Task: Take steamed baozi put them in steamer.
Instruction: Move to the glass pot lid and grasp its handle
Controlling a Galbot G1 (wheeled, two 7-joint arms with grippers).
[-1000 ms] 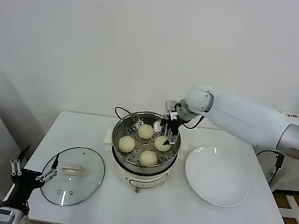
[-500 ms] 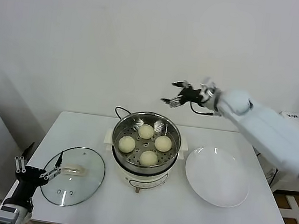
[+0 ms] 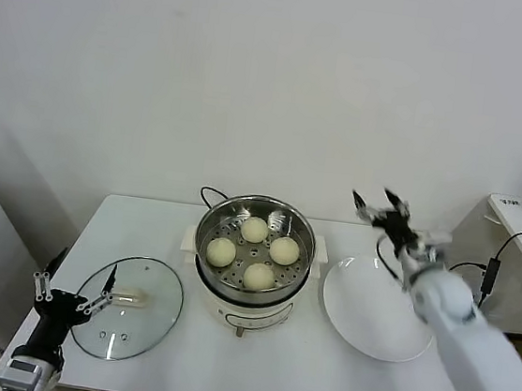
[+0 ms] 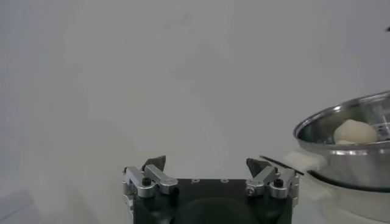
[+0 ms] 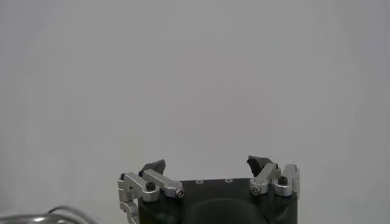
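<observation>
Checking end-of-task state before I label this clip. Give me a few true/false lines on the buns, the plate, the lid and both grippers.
1. All four steamed baozi sit in the steamer. True.
2. One bun remains on the white plate. False: the plate holds nothing.
3. The right gripper is shut on a bun. False: it is open and empty, raised above the plate's far edge.
4. The glass lid covers the steamer. False: it lies on the table, on the steamer's left.
5. The left gripper is open, low at the table's left edge beside the lid. True.
</observation>
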